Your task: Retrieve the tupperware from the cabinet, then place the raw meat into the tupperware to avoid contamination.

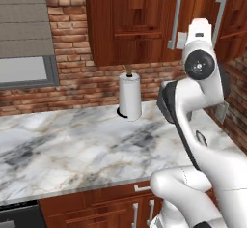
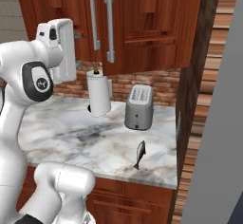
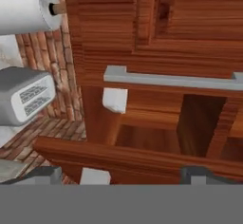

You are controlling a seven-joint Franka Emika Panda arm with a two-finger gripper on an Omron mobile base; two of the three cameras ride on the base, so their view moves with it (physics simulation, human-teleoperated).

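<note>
The arm is raised to the upper wall cabinet (image 2: pixel 142 23), its gripper (image 3: pixel 126 173) turned on its side and the 2 fingertips spread wide apart and holding nothing; a long silver bar handle (image 3: pixel 173 79) runs across the hand view. That roll of the wrist looks deliberate: the handles (image 2: pixel 109 26) stand vertical on the panelled doors, and one door is already open, with the jaws at its edge. The right-hand door stands ajar, and a whitish item, probably the tupperware, shows inside the cabinet through the opening. On the marble counter (image 2: pixel 109 142) below, a paper-towel roll (image 2: pixel 99 93) stands upright near the brick wall, with a grey toaster (image 2: pixel 138 107) just beside it, and a small dark fish-shaped item (image 2: pixel 139 154), probably the raw meat, lies near the front edge, well apart from the arm. The next move calls for opening the door wider or reaching inside for the tupperware.
</note>
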